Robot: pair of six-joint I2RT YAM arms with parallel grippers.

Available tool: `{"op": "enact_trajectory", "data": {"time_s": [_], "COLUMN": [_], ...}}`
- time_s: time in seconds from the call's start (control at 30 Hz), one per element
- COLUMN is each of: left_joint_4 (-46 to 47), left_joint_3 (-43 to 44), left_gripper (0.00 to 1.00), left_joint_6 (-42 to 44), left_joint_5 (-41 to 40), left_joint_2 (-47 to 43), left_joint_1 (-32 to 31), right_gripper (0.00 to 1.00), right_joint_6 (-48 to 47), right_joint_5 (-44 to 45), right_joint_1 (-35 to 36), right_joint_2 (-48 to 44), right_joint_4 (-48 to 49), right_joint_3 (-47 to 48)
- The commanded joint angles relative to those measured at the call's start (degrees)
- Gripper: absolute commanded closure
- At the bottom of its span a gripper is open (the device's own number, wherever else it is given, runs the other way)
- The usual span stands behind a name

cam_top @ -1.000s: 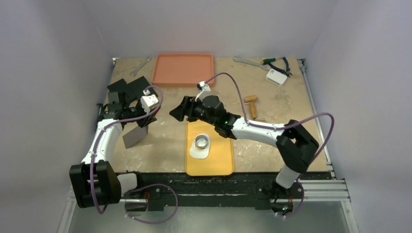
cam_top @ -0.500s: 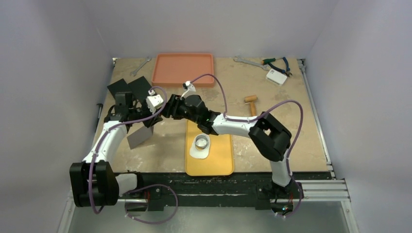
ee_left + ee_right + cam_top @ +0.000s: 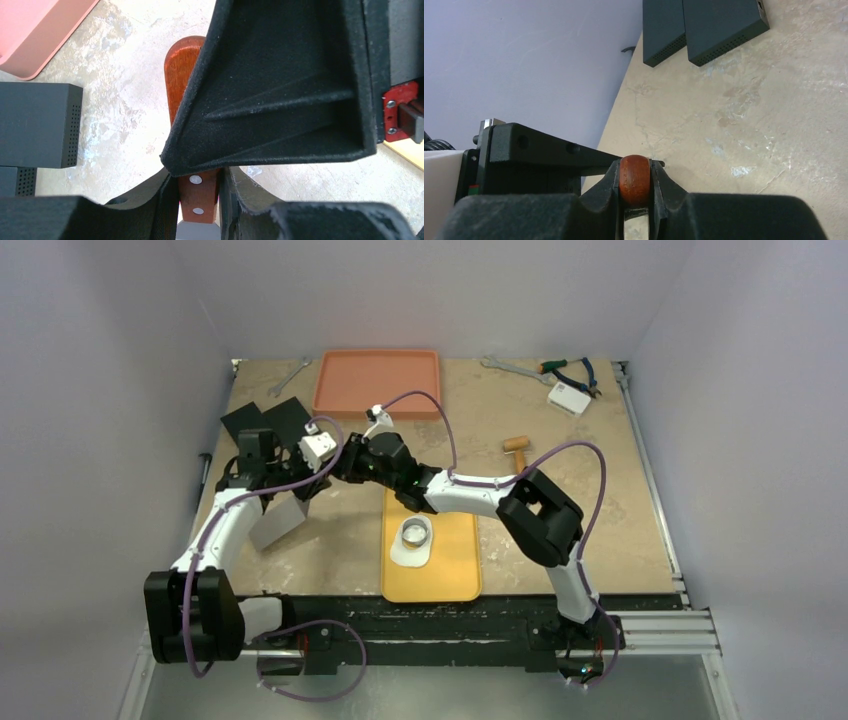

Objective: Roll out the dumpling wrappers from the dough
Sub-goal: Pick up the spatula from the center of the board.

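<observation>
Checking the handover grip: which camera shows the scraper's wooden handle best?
Left wrist: the wooden handle runs lengthwise, rivets visible, clamped in the left gripper, though a black finger covers its middle. Right wrist shows only its rounded end, pinched in the right gripper. Top external hides it between the grippers.

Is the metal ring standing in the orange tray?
No, the ring stands on the white dough on the yellow board, apart from the tray.
</observation>
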Motion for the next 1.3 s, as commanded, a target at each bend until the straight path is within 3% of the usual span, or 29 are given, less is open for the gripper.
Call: {"op": "enact_trajectory", "data": {"time_s": [0.0, 0.07, 0.17, 0.23, 0.3, 0.4, 0.5, 0.63, 0.77, 0.9, 1.0, 1.13, 1.27], "left_joint_4": [2.7, -0.2, -10.3, -17.5, -23.7, -25.6, -14.4, -16.4, -18.9, -22.6, -21.3, -19.7, -16.3], "left_joint_3": [0.3, 1.6, 7.2, 12.7, 18.3, 24.7, 26.0, 33.7, 40.7, 47.3, 45.9, 36.9, 30.1], "left_gripper": [1.0, 1.0, 0.58, 0.41, 0.32, 0.3, 0.29, 0.28, 0.27, 0.26, 0.27, 0.29, 0.29], "left_joint_6": [-0.5, 1.1, 3.1, 3.3, 3.7, 0.5, -14.1, -19.3, -23.0, -24.8, -26.1, -26.8, -27.0], "left_joint_5": [4.8, 6.0, 8.5, 10.7, 13.1, 12.6, -0.4, -9.0, -7.6, -3.7, -2.8, -3.2, -8.1], "left_joint_2": [-0.6, -0.3, 1.4, 2.8, 3.8, 2.9, -1.7, -1.3, -0.7, 0.6, 1.1, 3.4, 6.1], "left_joint_1": [-1.3, -1.3, -1.3, -1.2, -1.2, -1.2, -1.2, -1.2, -1.2, -1.2, -1.3, -1.9, -8.3], "right_gripper": [1.0, 1.0, 1.0, 1.0, 1.0, 1.0, 1.0, 1.0, 1.0, 1.0, 1.0, 1.0, 1.0], "right_joint_6": [0.9, -1.1, -5.7, -8.7, -13.8, -21.6, -29.7, -40.4, -50.3, -57.2, -62.8, -68.5, -69.6], "right_joint_5": [-0.6, -0.9, -1.5, -3.5, -5.1, -8.0, -8.7, -8.1, -6.3, -2.7, -2.2, -1.1, 3.6], "right_joint_1": [0.8, 0.8, -0.1, -0.8, -1.0, -1.0, -1.1, -1.3, -1.6, -2.2, -2.3, -2.3, -2.3], "right_joint_2": [-0.4, -1.7, -5.8, -8.6, -11.0, -14.1, -17.6, -22.6, -26.5, -32.1, -37.0, -44.1, -50.0], "right_joint_4": [0.9, 1.7, 6.5, 8.8, 7.0, 2.7, -2.8, -10.3, -22.3, -27.4, -33.4, -45.3, -56.6], "right_joint_3": [1.3, 0.3, -4.2, -5.3, -4.3, -1.9, 0.4, 3.0, 7.2, 7.0, 8.2, 9.8, 10.7]}}
